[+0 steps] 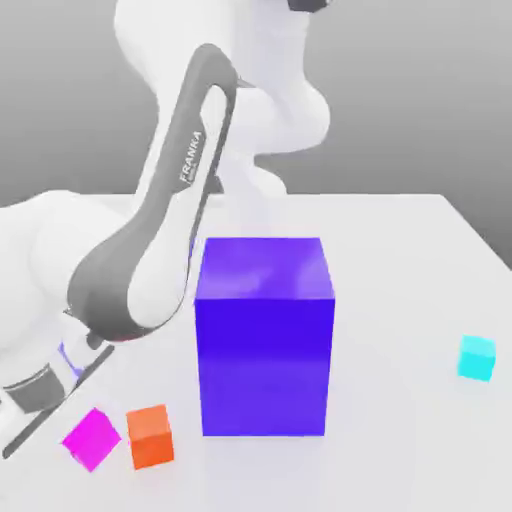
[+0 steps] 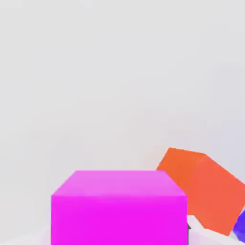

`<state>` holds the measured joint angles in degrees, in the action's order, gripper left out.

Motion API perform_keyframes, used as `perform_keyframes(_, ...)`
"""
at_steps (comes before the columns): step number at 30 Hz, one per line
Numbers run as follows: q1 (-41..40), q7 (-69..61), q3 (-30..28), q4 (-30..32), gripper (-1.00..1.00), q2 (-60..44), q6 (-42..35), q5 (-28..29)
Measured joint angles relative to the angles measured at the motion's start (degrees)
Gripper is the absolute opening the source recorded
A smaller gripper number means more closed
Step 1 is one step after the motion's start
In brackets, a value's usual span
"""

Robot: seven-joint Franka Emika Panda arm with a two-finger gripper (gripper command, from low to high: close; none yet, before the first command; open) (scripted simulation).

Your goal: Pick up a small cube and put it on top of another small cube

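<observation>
The magenta cube sits right at the pincer, close under the hand camera, and in the exterior view it appears tilted on a corner near the table's front edge, at the exterior view's left. The pincer is drawn narrow, and since the cube is so near and so tilted, I judge that it is clamped on the cube, so the grasp looks made and the carry comes next. The orange cube lies just beside the magenta one, so the lift should go straight up before any sideways travel, or it may be knocked. Farther from the pincer stands the big blue-purple block, tall enough that the load must pass over or around it. The cyan cube rests well apart, beyond the block near the far side edge. The green target cube is not located from here; open table lies behind and beyond the block.
</observation>
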<state>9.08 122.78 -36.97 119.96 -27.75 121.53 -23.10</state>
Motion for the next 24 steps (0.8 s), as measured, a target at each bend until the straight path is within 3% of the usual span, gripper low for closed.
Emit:
perform_keyframes(12, -11.1, -15.9, 0.9, 7.0, -1.0, -3.2, 0.0, -5.5)
perform_keyframes(24, -15.2, -29.5, 0.8, 15.8, -1.0, 1.0, 4.5, -8.4)
